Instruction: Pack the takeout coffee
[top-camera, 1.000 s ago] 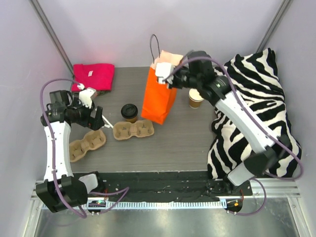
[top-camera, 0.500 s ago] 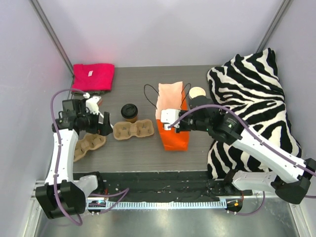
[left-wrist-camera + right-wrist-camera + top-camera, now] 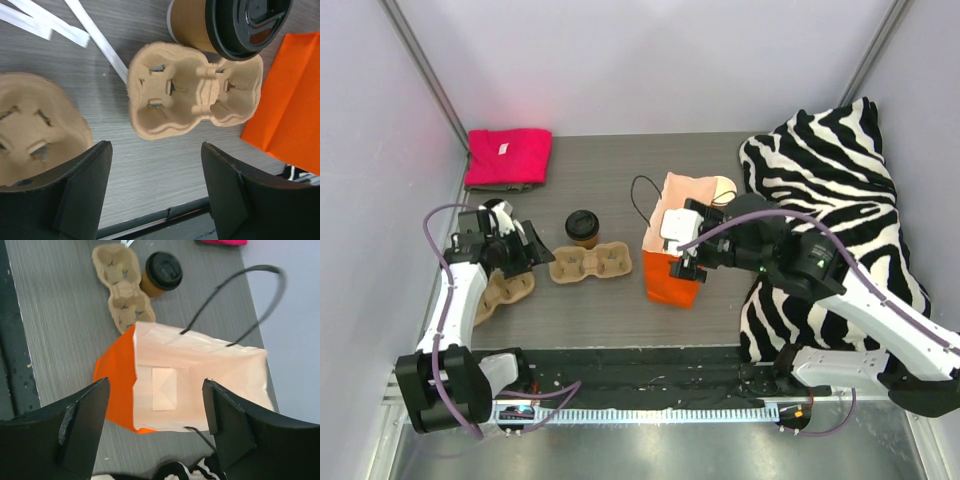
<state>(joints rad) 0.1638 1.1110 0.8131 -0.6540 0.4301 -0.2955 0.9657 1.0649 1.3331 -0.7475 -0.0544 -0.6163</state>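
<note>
- Top external view: R arm has carried the orange bag from the far middle of the desk toward the near edge & let go. Bag now stands on its own, mouth open upward.
- R end effector: fingers spread, nothing btw them, hovering right over the bag mouth. A sec ago it was clamped on the bag's top.
- Takeout coffee: hasn't moved. Upright w/ black lid on, left of desk centre, just at the far side of the 2-cup tray, bag near on its right.
- L end effector: spread, empty, above the desk by that tray; 2nd tray on its left.
- Meaning: bag looks staged for loading. Coffee not packed yet; a pick by the L arm seems the likely next step.
</note>
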